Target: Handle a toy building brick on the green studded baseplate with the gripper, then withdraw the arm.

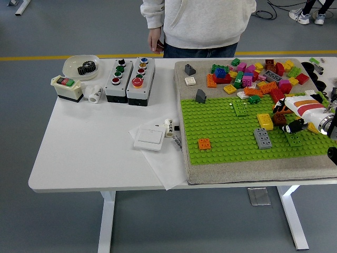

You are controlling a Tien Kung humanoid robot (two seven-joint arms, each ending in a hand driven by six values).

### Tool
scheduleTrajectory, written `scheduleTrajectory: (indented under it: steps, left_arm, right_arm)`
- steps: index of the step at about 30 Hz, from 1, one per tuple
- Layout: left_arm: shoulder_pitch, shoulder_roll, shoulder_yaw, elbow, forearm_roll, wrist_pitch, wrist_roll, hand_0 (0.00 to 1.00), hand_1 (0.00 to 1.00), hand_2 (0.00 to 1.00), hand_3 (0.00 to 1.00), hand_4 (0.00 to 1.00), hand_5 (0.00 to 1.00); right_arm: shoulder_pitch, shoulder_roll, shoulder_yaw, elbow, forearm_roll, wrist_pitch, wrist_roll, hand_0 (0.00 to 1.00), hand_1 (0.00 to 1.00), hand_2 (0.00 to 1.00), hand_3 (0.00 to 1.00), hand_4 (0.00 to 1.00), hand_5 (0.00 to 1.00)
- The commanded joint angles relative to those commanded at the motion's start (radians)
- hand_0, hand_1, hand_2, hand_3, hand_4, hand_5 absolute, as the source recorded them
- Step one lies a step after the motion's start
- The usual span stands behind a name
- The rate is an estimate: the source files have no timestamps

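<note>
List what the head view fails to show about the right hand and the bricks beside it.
- Right hand: cut off by the picture's right edge, so the arm behind it is unseen; whether its fingers grip anything is too small to tell.
- Dark green brick on the green studded baseplate: partly hidden by the fingers.
- Left arm: out of view.
- Person: cropped by the top edge.
</note>
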Motion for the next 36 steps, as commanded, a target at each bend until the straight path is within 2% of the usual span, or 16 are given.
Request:
scheduleTrajectory:
  steps: [26, 36]
  left_arm:
    - [-0.008, 0.004, -0.009, -0.009, 0.031, 0.003, 0.016, 0.831, 0.832, 0.808, 0.656, 0.723, 0.617]
    - [-0.013, 0.005, -0.015, -0.011, 0.044, 0.002, 0.019, 0.833, 0.832, 0.809, 0.656, 0.723, 0.619]
  right_arm:
    - [-0.006, 0.025, -0.041, -0.045, 0.040, 0.000, -0.004, 0.626, 0.645, 0.657, 0.632, 0.813, 0.158]
    - [-0.003, 0.025, -0.041, -0.040, 0.065, -0.030, 0.002, 0.626, 0.644, 0.647, 0.614, 0.790, 0.190]
